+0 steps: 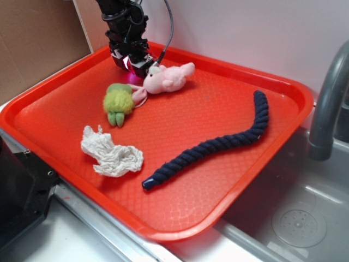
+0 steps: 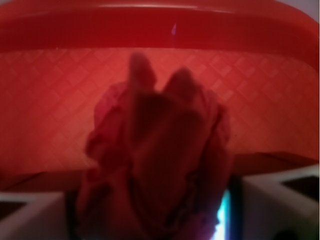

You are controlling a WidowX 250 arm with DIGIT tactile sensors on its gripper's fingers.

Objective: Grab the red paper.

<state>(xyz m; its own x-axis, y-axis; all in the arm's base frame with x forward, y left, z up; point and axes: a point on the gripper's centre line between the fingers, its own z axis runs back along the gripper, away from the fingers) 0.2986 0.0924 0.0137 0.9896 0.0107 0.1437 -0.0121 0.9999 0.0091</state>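
The red paper (image 2: 160,165) is a dark-red wrinkly ball that fills the middle of the wrist view, blurred and very close, between my two fingers. My gripper (image 1: 132,61) is down at the back left of the orange-red tray (image 1: 218,180), just left of the pink plush toy (image 1: 166,78). In the wrist view my gripper (image 2: 155,220) has its white fingers (image 2: 272,200) at the bottom corners, pressed in on the paper, with a thin bright slit on the right side. In the exterior view the paper is hidden behind the gripper.
A green plush (image 1: 119,101) lies beside the pink toy. A white tissue wad (image 1: 110,153) sits at the tray's front left. A dark blue rope (image 1: 218,144) runs across the right half. The tray's back rim (image 2: 160,27) is close ahead. A grey faucet (image 1: 327,103) and sink stand at right.
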